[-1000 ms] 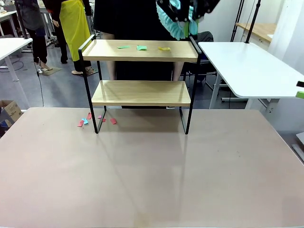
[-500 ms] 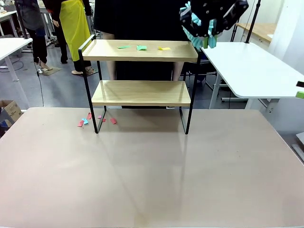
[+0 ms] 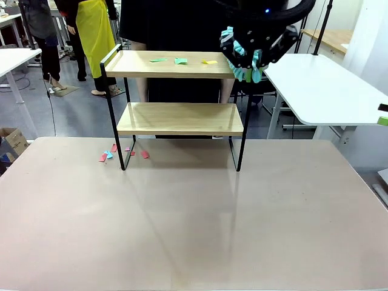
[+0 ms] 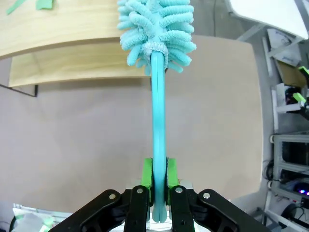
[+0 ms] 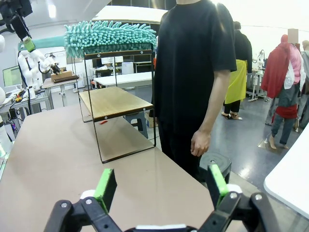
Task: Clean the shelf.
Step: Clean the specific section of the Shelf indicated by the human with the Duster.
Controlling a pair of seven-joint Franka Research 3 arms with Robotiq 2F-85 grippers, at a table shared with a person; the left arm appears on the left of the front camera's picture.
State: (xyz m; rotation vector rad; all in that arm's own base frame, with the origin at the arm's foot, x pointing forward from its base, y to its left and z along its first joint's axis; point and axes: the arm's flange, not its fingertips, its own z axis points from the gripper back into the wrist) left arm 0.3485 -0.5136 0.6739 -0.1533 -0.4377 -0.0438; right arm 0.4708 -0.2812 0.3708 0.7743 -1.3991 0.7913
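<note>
At the far middle of the table [image 3: 194, 230], upright on thin black legs: the shelf [image 3: 179, 118], two light wooden boards in a black frame. On its top board, from left of centre to right of centre, three paper scraps [image 3: 180, 61], two green and one yellow, not yet swept off. Judged from this, cleaning of that tier hardly begun. Lower board bare as far as can be made out. On the table beside the shelf's front-left leg, a scatter of red and blue scraps [image 3: 112, 153]; whether part of the job, cannot tell.

At the shelf's upper right corner, level with the side rail: a fluffy turquoise duster [image 3: 242, 51], head touching the board's right end or just off it, cannot tell which. Left pincer [image 4: 160, 171] clamped on the duster's flat handle, green pads pressed to both faces. Right pincer [image 5: 159, 186] with jaws wide apart, holding nothing, well apart from the shelf.

Left to do, by estimate: a sweep of the duster along the top board through the scraps, then a check of the lower board.

Table surface plain, matte, beige and smooth. Just behind the shelf, a person [image 5: 193, 82] in a black shirt, arm hanging loose. To the shelf's right, a white table [image 3: 321, 85]. Farther behind the shelf, an open workroom with grey floor, more tables and other people.
</note>
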